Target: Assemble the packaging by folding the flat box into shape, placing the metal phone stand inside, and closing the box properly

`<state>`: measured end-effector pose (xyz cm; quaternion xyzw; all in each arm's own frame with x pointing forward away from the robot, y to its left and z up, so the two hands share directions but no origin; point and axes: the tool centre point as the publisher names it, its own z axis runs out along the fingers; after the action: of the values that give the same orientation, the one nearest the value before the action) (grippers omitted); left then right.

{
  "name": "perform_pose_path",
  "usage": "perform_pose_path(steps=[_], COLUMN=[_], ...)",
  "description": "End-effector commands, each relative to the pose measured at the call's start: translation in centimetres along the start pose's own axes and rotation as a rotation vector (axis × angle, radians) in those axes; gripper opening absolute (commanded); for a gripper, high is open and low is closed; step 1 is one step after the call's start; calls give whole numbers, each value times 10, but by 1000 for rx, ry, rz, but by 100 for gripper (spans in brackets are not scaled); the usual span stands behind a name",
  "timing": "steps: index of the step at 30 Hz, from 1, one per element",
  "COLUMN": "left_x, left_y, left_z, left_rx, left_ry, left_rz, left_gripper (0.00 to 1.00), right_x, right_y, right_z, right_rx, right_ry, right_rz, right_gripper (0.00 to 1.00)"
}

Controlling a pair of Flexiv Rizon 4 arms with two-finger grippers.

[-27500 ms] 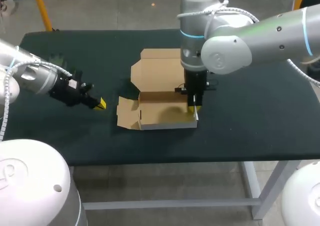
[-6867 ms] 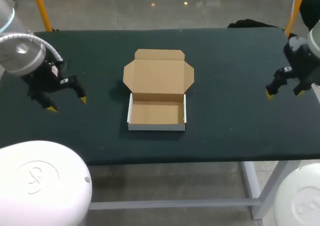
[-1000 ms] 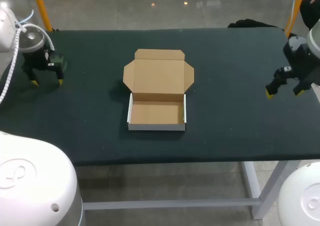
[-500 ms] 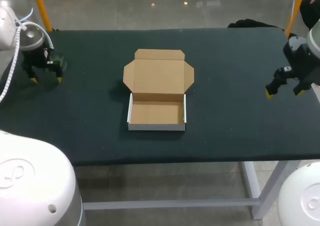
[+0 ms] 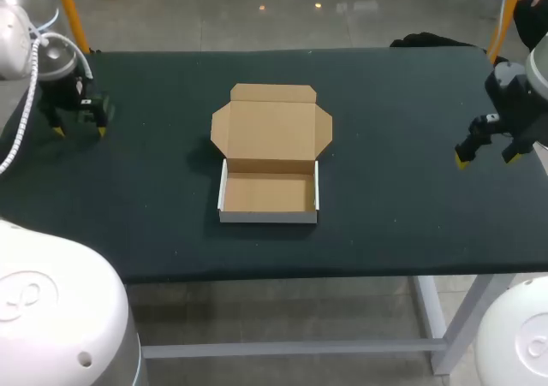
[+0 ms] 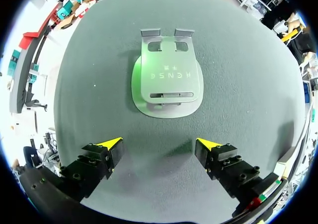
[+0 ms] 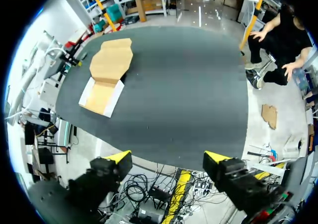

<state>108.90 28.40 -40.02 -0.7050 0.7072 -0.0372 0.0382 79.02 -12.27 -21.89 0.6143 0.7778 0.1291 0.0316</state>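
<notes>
Left claw, spread wide, has swung out over the phone stand, likely to fetch it for the open box; right claw idles, also spread.

Tally: one box, one phone stand, one table, and two grippers, the left gripper and the right gripper.
A single cardboard box is showing in the head view and again in the right wrist view, the same one both times. A single metal phone stand is showing, in the left wrist view and, partly hidden, in the head view. Two arms are coming in, one from each side, and each gripper is showing two yellow tips, making four in all.
</notes>
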Motion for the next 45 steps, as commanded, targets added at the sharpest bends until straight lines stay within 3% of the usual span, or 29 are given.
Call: perform_pose_path(steps=[1,45], left_x=[-1,-1], left_y=[-9,-58], left_z=[3,6], left_rx=[-15,-10], left_ry=[0,6], left_rz=[1,31], left_gripper=[100,100], right_x=[0,0], right_y=[-1,-1], right_z=[-1,-1], right_rx=[3,3], right_ry=[-2,-2], right_rz=[0,0], right_gripper=[100,100])
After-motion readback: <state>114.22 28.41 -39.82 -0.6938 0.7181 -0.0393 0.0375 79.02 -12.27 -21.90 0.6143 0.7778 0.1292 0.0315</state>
